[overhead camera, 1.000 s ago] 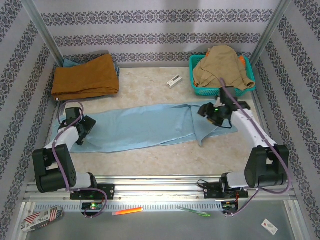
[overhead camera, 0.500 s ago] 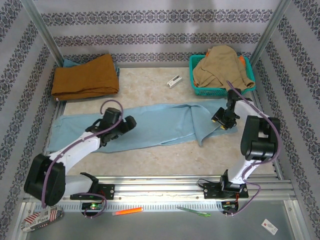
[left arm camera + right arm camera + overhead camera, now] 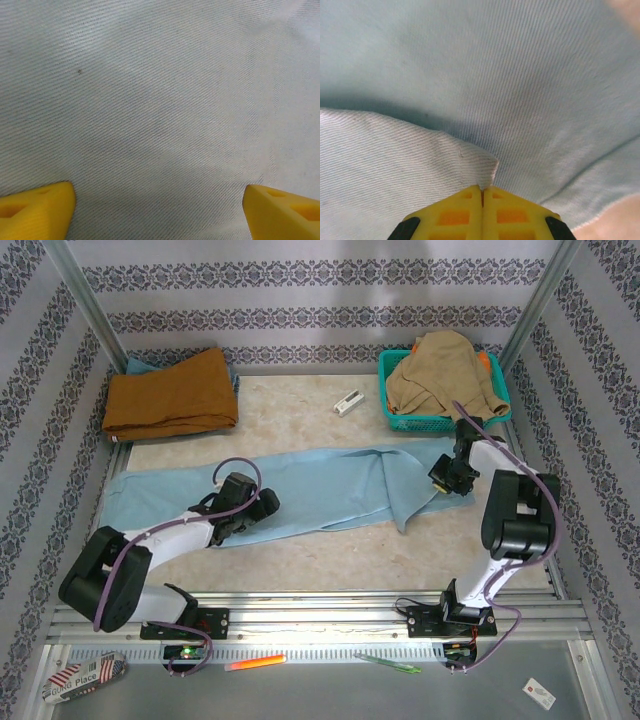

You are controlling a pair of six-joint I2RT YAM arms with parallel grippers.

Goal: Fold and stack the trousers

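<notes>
Marble tabletop bears trousers, right claw pinching their fold.

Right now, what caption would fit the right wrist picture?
Right gripper shut, pinching a raised fold of the sky-blue trousers.

From above, you cannot see the left gripper fingertips: its own wrist housing covers them, along with the patch of the trousers beneath. At the trousers' right end, the right gripper only partly masks its tips and the cloth there. On the left wrist camera the yellow fingertips are cut by the lower edge, and the trousers' borders run off every side. On the right wrist camera the pressed-together fingers are cropped below, and a cloth fold vanishes into their seam. Beyond the trousers, the small white object is too small for you to identify. An orange sliver lies mostly buried under the tan garment, and a blue cloth is largely covered by the rust-orange garment.
</notes>
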